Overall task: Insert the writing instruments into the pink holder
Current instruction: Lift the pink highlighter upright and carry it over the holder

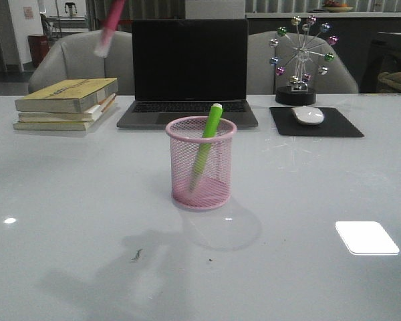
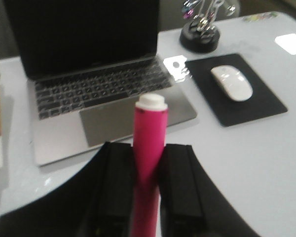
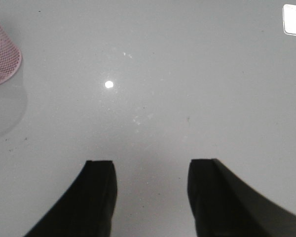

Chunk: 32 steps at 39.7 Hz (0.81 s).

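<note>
The pink wire-mesh holder point(image 1: 200, 164) stands mid-table with the green marker point(image 1: 206, 144) leaning inside it, its cap sticking above the rim. The pink marker point(image 1: 109, 27) hangs blurred high at the upper left of the front view, no gripper body showing there. In the left wrist view my left gripper point(image 2: 149, 153) is shut on the pink marker point(image 2: 150, 143), whose white-tipped end points out over the laptop point(image 2: 98, 94). My right gripper point(image 3: 152, 168) is open over bare table, with only the holder's edge point(image 3: 2, 57) at the side.
A laptop point(image 1: 188, 73) sits behind the holder, a stack of books point(image 1: 67, 103) at the back left. A white mouse point(image 1: 308, 115) lies on a black mouse pad point(image 1: 315, 122) at the back right, behind it a ball ornament point(image 1: 299, 57). Chairs stand beyond the table.
</note>
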Tool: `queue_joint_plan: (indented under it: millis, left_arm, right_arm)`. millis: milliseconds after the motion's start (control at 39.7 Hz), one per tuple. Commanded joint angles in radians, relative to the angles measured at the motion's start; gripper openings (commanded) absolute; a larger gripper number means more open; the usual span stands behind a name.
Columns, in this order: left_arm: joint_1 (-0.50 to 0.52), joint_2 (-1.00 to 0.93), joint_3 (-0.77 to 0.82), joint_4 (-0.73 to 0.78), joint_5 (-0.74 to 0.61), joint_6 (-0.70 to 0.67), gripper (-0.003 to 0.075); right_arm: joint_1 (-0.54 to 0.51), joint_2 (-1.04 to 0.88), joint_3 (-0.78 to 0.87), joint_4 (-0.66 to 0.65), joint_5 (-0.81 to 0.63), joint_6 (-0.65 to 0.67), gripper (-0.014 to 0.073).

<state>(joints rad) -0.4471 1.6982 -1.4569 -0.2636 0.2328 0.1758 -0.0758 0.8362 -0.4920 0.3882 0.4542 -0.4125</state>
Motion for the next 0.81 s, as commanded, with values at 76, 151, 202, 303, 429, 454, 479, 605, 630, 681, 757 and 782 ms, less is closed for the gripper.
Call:
queue_joint_plan:
  millis: [76, 151, 202, 303, 429, 454, 479, 605, 630, 681, 757, 782]
  left_arm:
    - [-0.118, -0.057, 0.061, -0.023, -0.379, -0.003, 0.0098]
    - [-0.162, -0.057, 0.125, -0.05, -0.513, -0.005, 0.0098]
    - [-0.187, -0.057, 0.165, -0.06, -0.58, -0.005, 0.0098]
    - [-0.225, -0.05, 0.244, -0.061, -0.658, -0.005, 0.0098]
    - [-0.259, -0.014, 0.328, -0.094, -0.752, -0.014, 0.0098]
    - [-0.267, -0.005, 0.341, -0.096, -0.769, -0.014, 0.0098]
    - [-0.273, 0.004, 0.349, -0.1, -0.779, -0.017, 0.0098]
    - [-0.302, 0.046, 0.37, -0.107, -0.802, -0.021, 0.0098]
    - [-0.307, 0.052, 0.37, -0.107, -0.802, -0.021, 0.0098]
    - [-0.312, 0.069, 0.37, -0.107, -0.809, -0.021, 0.0098]
    - [-0.312, 0.087, 0.37, -0.106, -0.818, -0.021, 0.0098]
    - [-0.312, 0.09, 0.37, -0.106, -0.818, -0.021, 0.0098]
  right_arm:
    - [0.0, -0.011, -0.029, 0.018, -0.051, -0.015, 0.0444]
    - [0.0, -0.011, -0.029, 0.018, -0.051, -0.015, 0.0444]
    - [0.0, -0.011, -0.029, 0.018, -0.051, -0.015, 0.0444]
    - [0.0, -0.011, -0.029, 0.018, -0.051, -0.015, 0.0444]
    - [0.0, -0.011, -0.029, 0.018, -0.051, -0.015, 0.0444]
    - [0.0, -0.011, -0.029, 0.018, -0.05, -0.015, 0.0444]
    - [0.0, -0.011, -0.029, 0.018, -0.05, -0.015, 0.0444]
    - [0.0, -0.011, -0.029, 0.018, -0.05, -0.015, 0.0444]
    - [0.0, -0.011, -0.029, 0.018, -0.05, -0.015, 0.0444]
    - [0.0, -0.011, -0.029, 0.018, -0.05, -0.015, 0.0444]
    - [0.0, -0.011, -0.029, 0.018, -0.05, -0.015, 0.0444]
    - [0.0, -0.011, -0.029, 0.018, -0.05, -0.015, 0.0444]
